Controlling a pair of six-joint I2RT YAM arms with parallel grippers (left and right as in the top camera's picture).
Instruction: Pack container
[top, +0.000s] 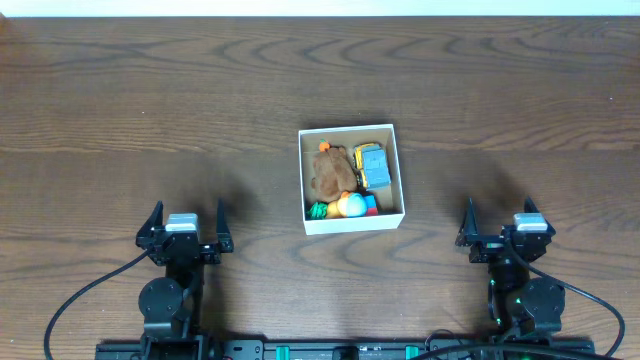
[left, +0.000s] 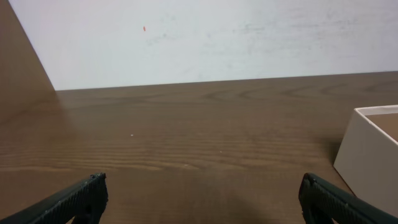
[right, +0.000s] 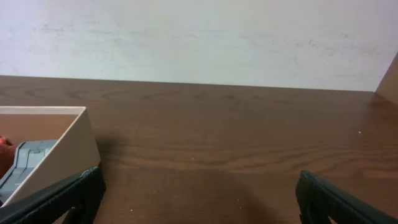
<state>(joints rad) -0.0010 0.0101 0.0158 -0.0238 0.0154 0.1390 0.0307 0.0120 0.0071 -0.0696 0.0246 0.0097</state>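
Note:
The container (top: 352, 221), a small white-walled square box, sits mid-table. Inside lie a brown plush toy (top: 332, 172), a grey-and-yellow toy vehicle (top: 372, 165) and small colourful toys (top: 349, 206). My left gripper (top: 185, 222) is open and empty at the near left, apart from the box; its view shows the box's white wall (left: 367, 158) at the right edge, beyond its fingers (left: 202, 199). My right gripper (top: 500, 225) is open and empty at the near right; its view shows the box's corner (right: 59, 155) and a grey toy (right: 22, 163) inside, left of its fingers (right: 199, 199).
The dark wood table (top: 150, 100) runs out to a white wall at the far edge (top: 320, 8). Black cables (top: 80, 300) trail from both grippers to the near edge.

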